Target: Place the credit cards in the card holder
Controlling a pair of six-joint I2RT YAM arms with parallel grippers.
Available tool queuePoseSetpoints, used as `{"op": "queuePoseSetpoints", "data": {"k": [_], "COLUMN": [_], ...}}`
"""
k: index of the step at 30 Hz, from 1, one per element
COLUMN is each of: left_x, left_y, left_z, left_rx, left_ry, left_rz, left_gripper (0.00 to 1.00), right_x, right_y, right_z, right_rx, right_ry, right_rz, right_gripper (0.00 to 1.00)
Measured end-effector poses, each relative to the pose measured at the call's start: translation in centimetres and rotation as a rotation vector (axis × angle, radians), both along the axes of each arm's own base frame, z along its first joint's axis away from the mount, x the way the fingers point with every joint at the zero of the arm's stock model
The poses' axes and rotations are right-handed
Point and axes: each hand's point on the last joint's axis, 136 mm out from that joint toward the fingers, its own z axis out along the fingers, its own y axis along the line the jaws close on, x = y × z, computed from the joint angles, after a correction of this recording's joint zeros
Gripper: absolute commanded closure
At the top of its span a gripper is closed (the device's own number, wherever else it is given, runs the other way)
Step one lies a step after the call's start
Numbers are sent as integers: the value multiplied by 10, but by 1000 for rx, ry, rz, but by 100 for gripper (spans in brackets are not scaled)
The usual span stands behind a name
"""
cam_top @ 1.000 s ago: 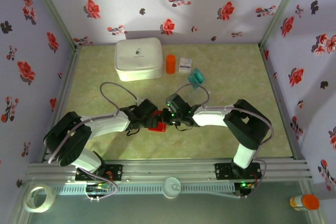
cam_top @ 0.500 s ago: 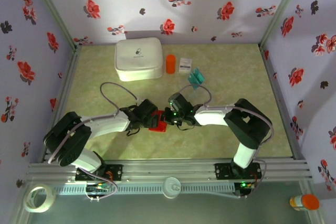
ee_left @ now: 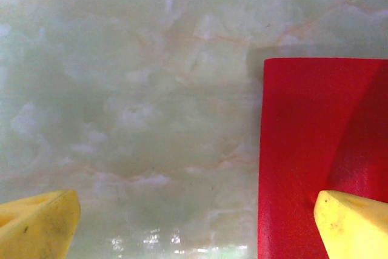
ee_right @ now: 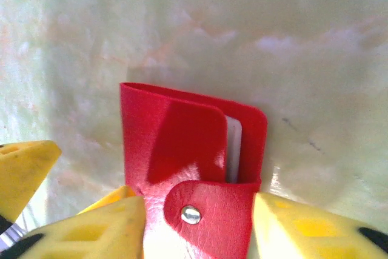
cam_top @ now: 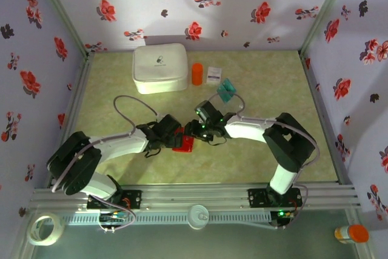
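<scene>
From above, your wallet lies on the table between the left gripper and right gripper. Left wrist: jaws gape wide, one finger over the wallet. Right wrist: jaws part-open, straddling the wallet's snap tab, clenching nothing.

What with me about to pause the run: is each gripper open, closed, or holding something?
Left gripper: open wide, one finger over the red wallet, holding nothing.
Right gripper: open, straddling the wallet's snap tab, seemingly not clamped.
</scene>
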Motion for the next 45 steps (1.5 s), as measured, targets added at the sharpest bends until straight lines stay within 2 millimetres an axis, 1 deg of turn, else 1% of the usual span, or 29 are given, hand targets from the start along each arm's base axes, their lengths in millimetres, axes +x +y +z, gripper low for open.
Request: {"op": "queuePoseSetpoints", "data": {"k": [3, 4, 5, 6, 7, 9, 11, 13, 14, 16, 17, 18, 20, 23, 25, 27, 29, 31, 34, 37, 41, 44, 45], "left_x": [0, 0, 0, 2, 4, 13, 24, 34, 40, 50, 55, 59, 67, 80, 86, 90, 94, 97, 101, 107, 116, 120, 122], "left_y": [1, 3, 4, 5, 8, 16, 29, 45, 55, 77, 91, 104, 133, 168, 187, 204, 220, 233, 248, 254, 250, 242, 240], "left_z": [13, 19, 26, 33, 43, 64, 89, 111, 124, 143, 152, 159, 173, 188, 190, 184, 171, 157, 135, 112, 76, 53, 49], "left_rx": [-23, -32, -42, -52, -63, -80, -94, -99, -94, -77, -62, -44, -4, 59, 105, 150, 198, 237, 284, 311, 318, 308, 301], "left_ry": [-21, -29, -44, -56, -77, -128, -199, -269, -309, -376, -412, -442, -499, -578, -618, -636, -635, -624, -605, -593, -589, -593, -595], "left_rz": [5, 9, 14, 20, 31, 67, 121, 175, 204, 258, 291, 323, 388, 458, 487, 508, 523, 535, 541, 526, 465, 406, 389], "left_gripper": [0, 0, 0, 0, 0, 0, 0, 0, 0, 0, 0, 0, 0, 0, 0, 0, 0, 0, 0, 0, 0, 0, 0], "right_x": [13, 17, 21, 25, 29, 37, 45, 51, 54, 58, 61, 62, 65, 72, 76, 82, 90, 95, 100, 101, 106, 107, 106], "right_y": [-12, -18, -26, -34, -45, -72, -107, -147, -168, -212, -236, -255, -298, -346, -369, -387, -403, -415, -423, -422, -415, -408, -405], "right_z": [35, 51, 65, 80, 95, 123, 148, 167, 173, 181, 185, 186, 185, 172, 158, 143, 128, 111, 81, 56, 41, 34, 30], "right_rx": [26, 38, 47, 55, 57, 48, 10, -57, -101, -207, -274, -329, -472, -642, -741, -840, -931, -997, -1052, -1056, -989, -927, -907], "right_ry": [-58, -88, -116, -148, -181, -258, -340, -418, -450, -506, -539, -560, -586, -583, -563, -536, -513, -488, -461, -469, -558, -645, -670], "right_rz": [-31, -44, -61, -78, -99, -157, -237, -333, -387, -505, -574, -627, -727, -814, -839, -844, -846, -845, -820, -789, -776, -774, -771], "right_gripper": [27, 21, 14, 4, 1, 1, 1, 1, 1, 1, 1, 1, 1, 1, 1, 1, 1, 1, 1, 1, 1, 1, 1]}}
